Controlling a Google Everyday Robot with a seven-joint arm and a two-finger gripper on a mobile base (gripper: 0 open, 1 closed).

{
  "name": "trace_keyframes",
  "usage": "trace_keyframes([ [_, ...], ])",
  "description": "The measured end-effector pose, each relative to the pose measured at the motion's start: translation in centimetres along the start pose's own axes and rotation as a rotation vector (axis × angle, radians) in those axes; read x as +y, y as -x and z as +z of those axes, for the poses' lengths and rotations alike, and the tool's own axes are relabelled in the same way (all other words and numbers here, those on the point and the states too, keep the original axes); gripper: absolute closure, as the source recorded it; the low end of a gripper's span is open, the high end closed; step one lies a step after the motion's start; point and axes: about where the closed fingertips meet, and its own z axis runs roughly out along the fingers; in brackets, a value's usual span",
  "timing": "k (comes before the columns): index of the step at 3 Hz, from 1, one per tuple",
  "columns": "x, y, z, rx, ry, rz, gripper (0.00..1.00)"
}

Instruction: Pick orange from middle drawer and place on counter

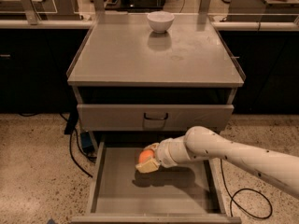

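Observation:
The middle drawer (pixel 117 195) is pulled open at the bottom of the view, a shallow grey tray. My gripper (pixel 147 161) reaches in from the right on a white arm and is shut on the orange (pixel 145 156), holding it a little above the drawer floor near the back middle. Its shadow falls on the floor below. The counter (pixel 121 55) is the flat grey cabinet top above, with low rims along its sides.
A white bowl (pixel 160 21) stands at the back middle of the counter. A closed drawer front with a dark loop handle (pixel 155 117) sits above the open drawer. Black cables (pixel 77 148) lie on the speckled floor to the left and right.

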Motion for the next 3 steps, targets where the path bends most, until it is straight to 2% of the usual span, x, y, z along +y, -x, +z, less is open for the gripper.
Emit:
trace_keyframes([
  [1, 0.0, 0.0, 0.0, 0.000, 0.000, 0.000, 1.00],
  [2, -0.5, 2.0, -2.5, -0.019, 0.008, -0.014, 1.00],
  [3, -1.2, 6.7, -8.6, -0.105, 0.019, -0.041, 1.00],
])
